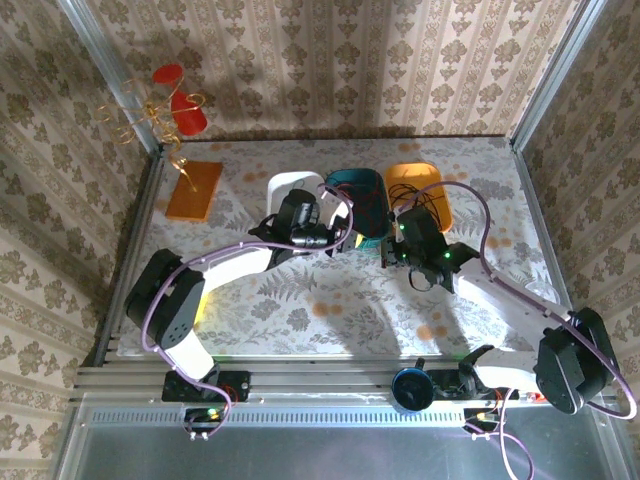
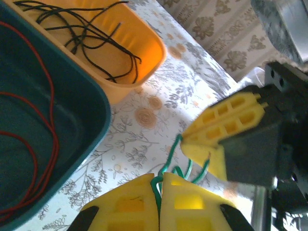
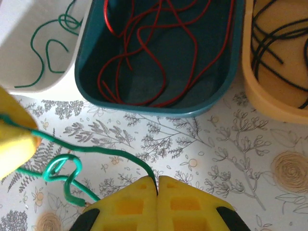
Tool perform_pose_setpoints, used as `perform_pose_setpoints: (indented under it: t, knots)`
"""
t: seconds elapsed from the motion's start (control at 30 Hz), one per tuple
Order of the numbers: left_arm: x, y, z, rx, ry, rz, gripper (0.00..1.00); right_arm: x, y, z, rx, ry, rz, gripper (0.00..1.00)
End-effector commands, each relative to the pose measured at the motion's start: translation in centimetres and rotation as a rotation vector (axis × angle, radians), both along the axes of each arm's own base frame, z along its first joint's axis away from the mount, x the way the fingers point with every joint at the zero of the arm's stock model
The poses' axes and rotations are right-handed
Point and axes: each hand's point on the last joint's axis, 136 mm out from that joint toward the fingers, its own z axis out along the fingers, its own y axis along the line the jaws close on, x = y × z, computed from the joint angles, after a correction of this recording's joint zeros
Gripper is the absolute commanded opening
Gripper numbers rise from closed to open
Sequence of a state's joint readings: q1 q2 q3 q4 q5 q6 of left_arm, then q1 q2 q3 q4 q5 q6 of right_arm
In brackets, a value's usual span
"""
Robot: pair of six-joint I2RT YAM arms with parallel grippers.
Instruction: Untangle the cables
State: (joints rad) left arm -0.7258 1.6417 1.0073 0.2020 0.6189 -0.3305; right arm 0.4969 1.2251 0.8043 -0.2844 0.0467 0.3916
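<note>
A green cable [image 3: 96, 151] runs well above the patterned table between my two grippers. The left gripper [image 2: 160, 177] is shut on one end of it, the strand pinched between its yellow fingers. Beside it, the right gripper [image 3: 157, 179] is shut on the same cable further along, and a loose curl [image 3: 62, 168] hangs between them. From above, the left gripper [image 1: 345, 240] and right gripper [image 1: 388, 248] sit close together in front of the trays. Red cables [image 3: 144, 48] lie in the teal tray [image 3: 144, 109], black cables [image 3: 274, 43] in the orange tray [image 3: 260, 101], another green cable [image 3: 43, 53] in the white tray [image 3: 19, 29].
The three trays stand side by side at the back of the table, just beyond both grippers. An orange flat block [image 1: 193, 190] lies at the back left under a gold wire ornament [image 1: 170, 110]. Metal frame posts edge the table.
</note>
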Motion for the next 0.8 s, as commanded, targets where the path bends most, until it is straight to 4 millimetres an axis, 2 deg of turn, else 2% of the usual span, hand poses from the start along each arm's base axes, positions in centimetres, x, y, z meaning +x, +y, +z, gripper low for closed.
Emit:
perform_pose_setpoints:
  t: [0.0, 0.33, 0.47, 0.6, 0.77]
  knots:
    - [-1.6, 1.7, 1.0, 0.015, -0.01, -0.073, 0.0, -0.5, -5.9, -1.1, -0.21, 0.023, -0.189, 0.05]
    - [-3.9, 2.6, 1.4, 0.002, 0.041, -0.158, 0.0, -0.2, -8.7, -0.9, -0.179, 0.037, -0.321, 0.05]
    - [-3.4, 3.2, 1.0, 0.024, 0.037, -0.136, 0.0, -0.1, -7.3, -1.0, -0.035, 0.038, -0.23, 0.05]
    - [-2.8, 3.7, 0.8, 0.032, 0.044, -0.115, 0.0, -0.2, -5.1, 0.5, 0.177, 0.021, -0.095, 0.06]
    - [-2.1, 3.7, -0.1, 0.059, 0.044, -0.1, 0.0, -0.9, -3.1, 1.9, 0.27, 0.025, 0.039, 0.05]
